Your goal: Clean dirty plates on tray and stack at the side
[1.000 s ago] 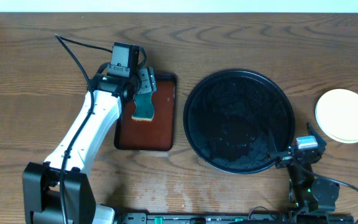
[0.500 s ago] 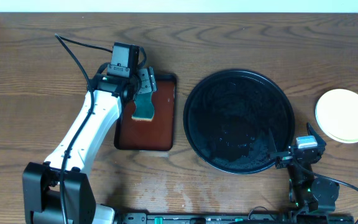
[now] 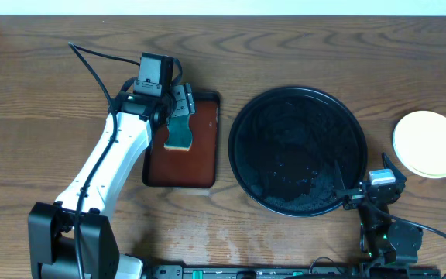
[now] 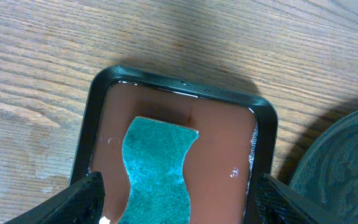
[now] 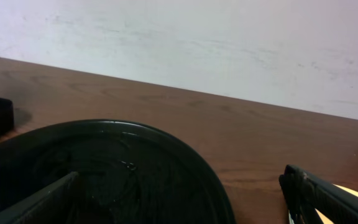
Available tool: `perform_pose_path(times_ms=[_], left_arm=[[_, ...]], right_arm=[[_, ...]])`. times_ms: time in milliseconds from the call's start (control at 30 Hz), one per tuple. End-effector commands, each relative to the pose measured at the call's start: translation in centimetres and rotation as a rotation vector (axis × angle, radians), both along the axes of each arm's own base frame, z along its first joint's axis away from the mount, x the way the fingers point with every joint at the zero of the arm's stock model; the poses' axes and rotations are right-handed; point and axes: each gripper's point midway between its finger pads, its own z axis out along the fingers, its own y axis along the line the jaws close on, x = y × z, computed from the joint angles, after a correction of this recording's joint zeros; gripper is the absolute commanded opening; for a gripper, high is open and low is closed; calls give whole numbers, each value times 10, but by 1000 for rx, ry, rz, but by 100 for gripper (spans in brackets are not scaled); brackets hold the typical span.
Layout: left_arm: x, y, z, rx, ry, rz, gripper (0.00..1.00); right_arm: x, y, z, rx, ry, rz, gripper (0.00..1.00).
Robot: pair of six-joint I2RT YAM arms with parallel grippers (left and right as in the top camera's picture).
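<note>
The round black tray [image 3: 242,116] sits right of centre and holds no plates; it also shows in the right wrist view [image 5: 185,155] and at the right edge of the left wrist view [image 4: 347,168]. The plates [image 3: 430,144] are a stack on the bare wood at the far right, pale yellow on top; a sliver shows in the right wrist view [image 5: 355,196]. My left gripper [image 3: 178,115] [image 4: 179,208] hangs open over a teal sponge [image 4: 157,165], not touching it. My right gripper [image 3: 352,194] [image 5: 182,208] is open and empty at the tray's front right rim.
The sponge [image 3: 180,136] lies in a smaller rectangular reddish-brown tray [image 3: 200,167] [image 4: 229,155] left of the black tray. Bare wood-grain tabletop lies around both trays. A pale wall bounds the table's far edge.
</note>
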Motion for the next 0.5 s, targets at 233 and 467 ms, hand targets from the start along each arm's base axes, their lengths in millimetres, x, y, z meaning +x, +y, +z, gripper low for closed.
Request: perform_pose_path(times_ms=[233, 467], left_arm=[[5, 1, 8, 6, -23, 1, 78], [-6, 3, 42, -8, -86, 1, 78]], right_arm=[[0, -3, 0, 7, 1, -13, 99], [0, -3, 0, 7, 1, -13, 99]])
